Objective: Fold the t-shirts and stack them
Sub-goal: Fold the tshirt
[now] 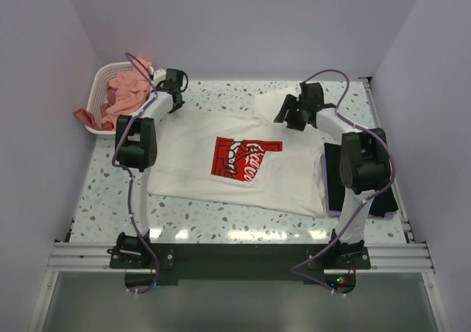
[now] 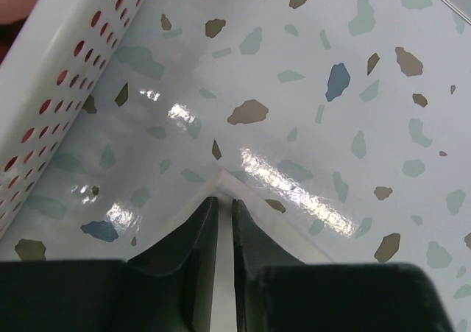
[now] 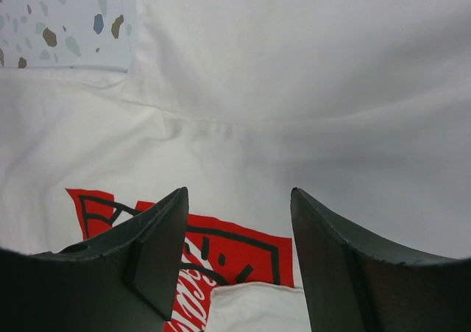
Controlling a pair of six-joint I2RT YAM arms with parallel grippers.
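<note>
One cream tee [image 1: 193, 171] lies spread flat in the middle of the table [image 1: 221, 221], its single red logo [image 1: 245, 159] face up. The left gripper [image 1: 176, 90] is down at the tee's far-left corner, just beside the basket [image 1: 103, 78]. In its wrist view the two fingers [image 2: 195, 236] stand narrow, with the corner's hem running between them. Whether they already pinch it, I cannot tell. The right gripper [image 1: 291, 115] hangs over the tee's far-right part, jaws wide and nothing between them.

The one basket sits in the far-left corner with pink tees [image 1: 129, 89] heaped inside, one end trailing over its rim. How many there are is unclear. At the right edge, partly under the right arm, lies one black tee [image 1: 335, 188], with what looks like a lilac tee [image 1: 324, 174] showing beneath it.
</note>
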